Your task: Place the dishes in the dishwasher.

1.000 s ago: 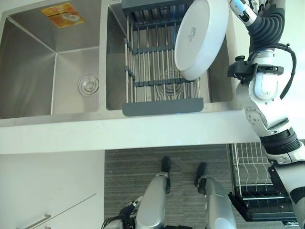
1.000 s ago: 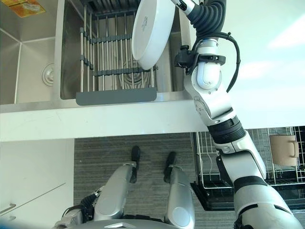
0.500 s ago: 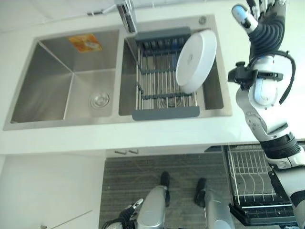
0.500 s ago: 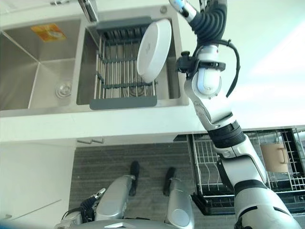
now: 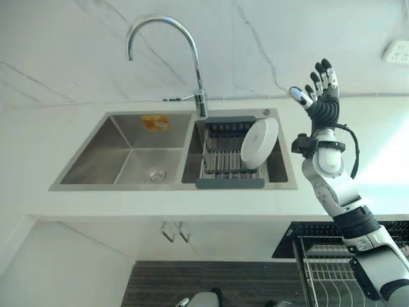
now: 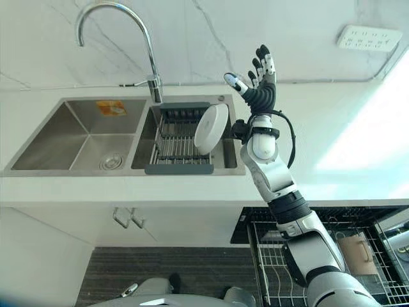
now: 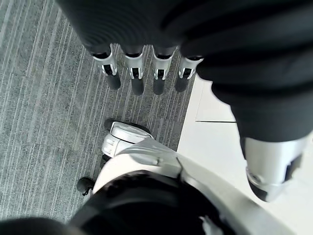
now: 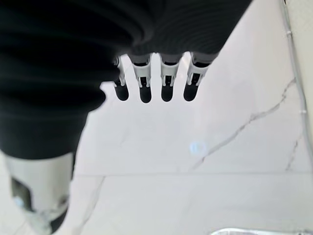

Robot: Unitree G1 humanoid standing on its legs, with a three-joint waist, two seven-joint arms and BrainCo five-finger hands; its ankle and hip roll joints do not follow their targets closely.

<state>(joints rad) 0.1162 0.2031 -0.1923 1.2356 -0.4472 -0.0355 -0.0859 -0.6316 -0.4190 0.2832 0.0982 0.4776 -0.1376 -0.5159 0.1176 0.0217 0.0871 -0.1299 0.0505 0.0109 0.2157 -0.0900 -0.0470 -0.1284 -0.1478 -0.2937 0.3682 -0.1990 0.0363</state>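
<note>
While the white plate (image 5: 259, 142) leans on its edge against the right side of the grey drying rack (image 5: 229, 157), which sits in the right basin of the steel double sink (image 5: 124, 157), we see our right hand (image 5: 319, 89) raised well above the counter (image 5: 192, 204), to the right of the sink and apart from the plate. Its fingers (image 8: 144, 83) are straight and spread, with the thumb held off to one side, and they hold nothing; in the right wrist view they point at a pale marbled wall (image 8: 205, 147). Behind the sink, a curved chrome faucet (image 5: 172, 51) rises from the counter's back edge, arching over toward the left basin, which has a round drain (image 5: 155, 176) in its floor and a yellow sticker (image 5: 153, 121) on its back wall. Below the counter on our right, the dishwasher's wire rack (image 6: 281, 256) is pulled out, and a beige mug (image 6: 354, 249) rests in it toward its right side. Our left hand (image 7: 146, 73) shows in its own wrist view, hanging over the grey striped floor (image 7: 44, 122), its fingers relaxed and nearly straight, with nothing between them and the thumb. A white wall socket (image 6: 370, 37) sits high on the wall at the right.
</note>
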